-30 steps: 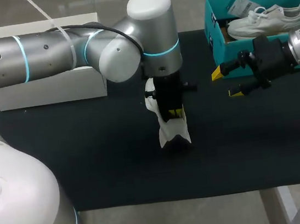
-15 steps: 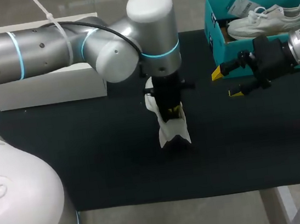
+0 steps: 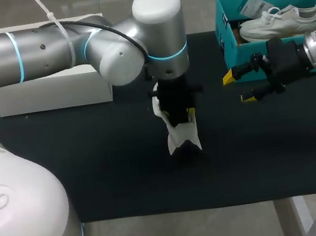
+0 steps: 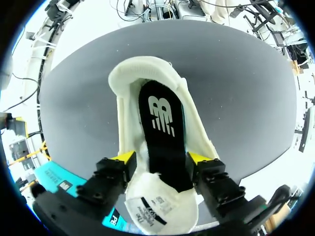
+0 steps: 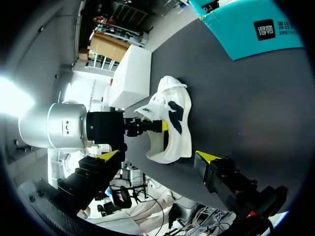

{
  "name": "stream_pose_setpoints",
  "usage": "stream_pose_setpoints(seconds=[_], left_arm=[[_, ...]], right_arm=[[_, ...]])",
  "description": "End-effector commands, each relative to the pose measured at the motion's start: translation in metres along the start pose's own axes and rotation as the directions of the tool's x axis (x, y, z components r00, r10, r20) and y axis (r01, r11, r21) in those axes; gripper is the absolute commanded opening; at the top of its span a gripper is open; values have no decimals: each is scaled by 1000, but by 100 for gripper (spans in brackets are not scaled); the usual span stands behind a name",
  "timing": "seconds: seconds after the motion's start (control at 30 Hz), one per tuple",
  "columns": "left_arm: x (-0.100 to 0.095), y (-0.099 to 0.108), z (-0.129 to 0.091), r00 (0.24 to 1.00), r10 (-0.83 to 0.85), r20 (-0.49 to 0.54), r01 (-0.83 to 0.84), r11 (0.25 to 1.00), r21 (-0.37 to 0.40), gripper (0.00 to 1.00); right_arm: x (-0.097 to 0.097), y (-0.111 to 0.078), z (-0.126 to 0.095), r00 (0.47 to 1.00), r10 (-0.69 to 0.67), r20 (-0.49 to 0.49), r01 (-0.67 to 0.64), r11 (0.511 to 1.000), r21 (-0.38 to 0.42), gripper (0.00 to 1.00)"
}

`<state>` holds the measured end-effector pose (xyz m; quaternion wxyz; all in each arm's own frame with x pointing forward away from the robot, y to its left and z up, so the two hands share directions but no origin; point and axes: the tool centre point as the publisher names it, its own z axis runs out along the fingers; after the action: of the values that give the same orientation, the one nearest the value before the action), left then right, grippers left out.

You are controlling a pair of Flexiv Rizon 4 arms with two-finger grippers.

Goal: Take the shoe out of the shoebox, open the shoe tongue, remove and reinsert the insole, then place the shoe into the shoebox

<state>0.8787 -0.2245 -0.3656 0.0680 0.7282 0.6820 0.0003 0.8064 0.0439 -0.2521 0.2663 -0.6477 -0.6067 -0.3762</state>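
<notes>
A white shoe point(image 3: 183, 140) stands upright on its sole near the middle of the dark surface point(image 3: 94, 161). Its long axis runs from the far edge toward me, heel end nearest me, toe end pointing away and hidden under my left arm. My left end effector point(image 4: 161, 157) points straight down over the shoe's midfoot. Its two yellow-tipped fingers point(image 4: 125, 157) are spread wide, one on either side within the shoe's opening and close to its inner sides, with no grip on anything. From the left wrist view I look straight into the shoe. The black insole point(image 4: 162, 123) lies flat inside (a pale logo shows on it), running lengthwise from the rounded heel collar ahead of the fingers back to the gap between them. The white tongue point(image 4: 157, 209) is folded out toward the toe, under the end effector, with its label facing up. My right end effector point(image 3: 238, 87) hovers over the surface well to the right of the shoe, just in front of the teal shoebox point(image 3: 225, 45). Its fingers are wide apart and hold nothing. The shoebox sits open at the far right corner. A second shoe point(image 3: 282, 20), also white, lies inside with its long axis running side to side. A white box point(image 3: 50, 94) sits at the far left.
</notes>
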Motion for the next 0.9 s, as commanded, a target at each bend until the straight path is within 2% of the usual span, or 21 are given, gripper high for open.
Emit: stream_pose_setpoints(seconds=[0.03,0.43,0.7,0.9], left_arm=[[5,-2,-6,1000,-3,7,3,1000,-9,100],[7,4,-11,1000,-19,13,20,1000,-24,100],[7,26,-31,997,-64,47,67,995,-75,100],[14,43,-50,998,-64,28,67,990,-123,100]], right_arm=[[1,-1,1,1000,2,3,-2,1000,-1,100],[1,-1,1,1000,2,3,-2,1000,-1,100],[1,-1,1,1000,2,3,-2,1000,-1,100],[1,-1,1,1000,2,3,-2,1000,-1,100]])
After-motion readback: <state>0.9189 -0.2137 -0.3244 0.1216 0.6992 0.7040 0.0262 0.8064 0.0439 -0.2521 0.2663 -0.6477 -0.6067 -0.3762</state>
